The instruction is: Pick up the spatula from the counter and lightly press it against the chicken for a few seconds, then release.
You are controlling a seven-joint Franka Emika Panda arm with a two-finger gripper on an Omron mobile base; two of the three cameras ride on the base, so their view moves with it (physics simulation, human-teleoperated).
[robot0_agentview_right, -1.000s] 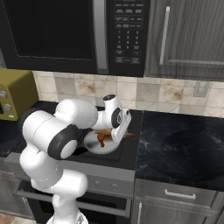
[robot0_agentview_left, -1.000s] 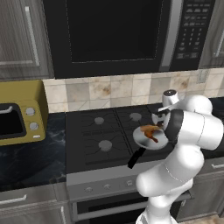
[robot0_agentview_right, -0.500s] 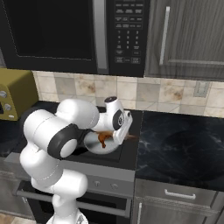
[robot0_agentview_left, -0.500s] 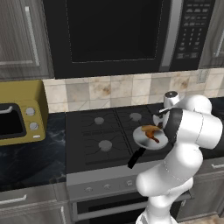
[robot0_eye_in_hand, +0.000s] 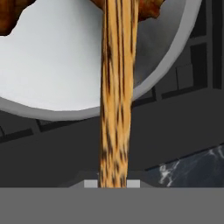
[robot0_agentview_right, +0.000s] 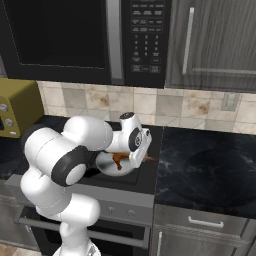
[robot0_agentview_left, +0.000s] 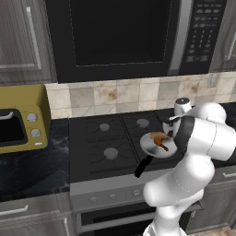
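Wood-grained and tawny, the spatula (robot0_eye_in_hand: 116,87) sits pinched by its handle in the gripper (robot0_eye_in_hand: 114,184), whose jaws are drawn in tight on either side of it, with no gap left to the wood. From the gripper the spatula runs straight ahead, out over the edge of the black stove (robot0_eye_in_hand: 65,135) and across the rim of a pale grey pan (robot0_eye_in_hand: 52,65). Ahead of the gripper, at the spatula's far end, the brown chicken (robot0_eye_in_hand: 11,17) lies in the pan. The spatula reaches in among it, but the blade is cut off from sight and I cannot tell how firmly it bears on the meat. Just off to one side of the gripper a corner of dark marbled worktop (robot0_eye_in_hand: 197,168) shows. In the left base view the dark pan handle (robot0_agentview_left: 143,167) sticks out toward the stove's front. Beyond the gripper rises the tiled wall (robot0_agentview_left: 115,94), with a black microwave (robot0_agentview_left: 115,37) above it, and a yellow toaster oven (robot0_agentview_left: 20,122) stands well off to the gripper's left.
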